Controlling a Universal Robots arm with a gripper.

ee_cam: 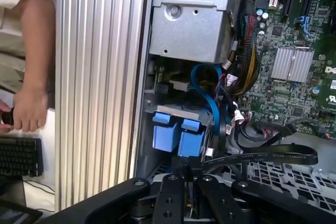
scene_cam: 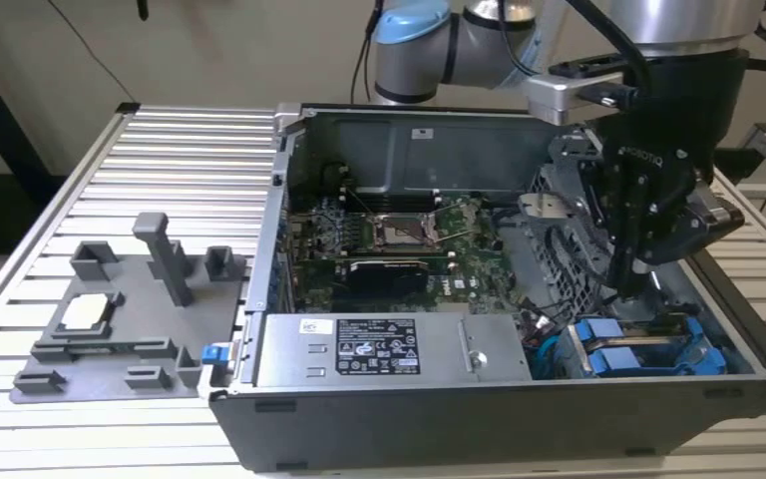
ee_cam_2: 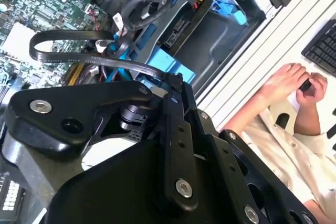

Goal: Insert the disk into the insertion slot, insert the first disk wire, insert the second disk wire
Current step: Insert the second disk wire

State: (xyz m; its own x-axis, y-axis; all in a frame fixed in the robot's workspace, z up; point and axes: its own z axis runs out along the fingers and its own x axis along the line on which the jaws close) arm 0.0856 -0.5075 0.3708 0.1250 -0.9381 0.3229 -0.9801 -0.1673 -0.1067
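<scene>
Second wrist view: gripper (ee_cam_2: 170, 83) clenched on one end of the flat black disk wire (ee_cam_2: 68, 56). The wire loops away from the fingertips over the motherboard (ee_cam_2: 31, 3). In the first wrist view the gripper (ee_cam: 191, 169) pinches the same wire (ee_cam: 262, 157) just beside the blue bracket ends of the disk (ee_cam: 177, 136). The disk sits in the insertion slot (ee_cam: 176, 109) of the grey drive cage, body mostly hidden; cannot tell if the wire's plug touches it. Blue and red cables (ee_cam: 210, 95) run just beside the slot. In the exterior view the gripper (scene_cam: 629, 284) hangs inside the open computer case (scene_cam: 490, 419), right above the insertion slot (scene_cam: 642, 344), on the exterior view's right. The power-supply box (scene_cam: 383, 349) lies beside the cage. A grey fixture plate (scene_cam: 117, 319) is on the slatted table (scene_cam: 184, 160), right next to the case. A person's hand (ee_cam: 26, 111) rests near a keyboard (ee_cam: 21, 156), outside the case.
</scene>
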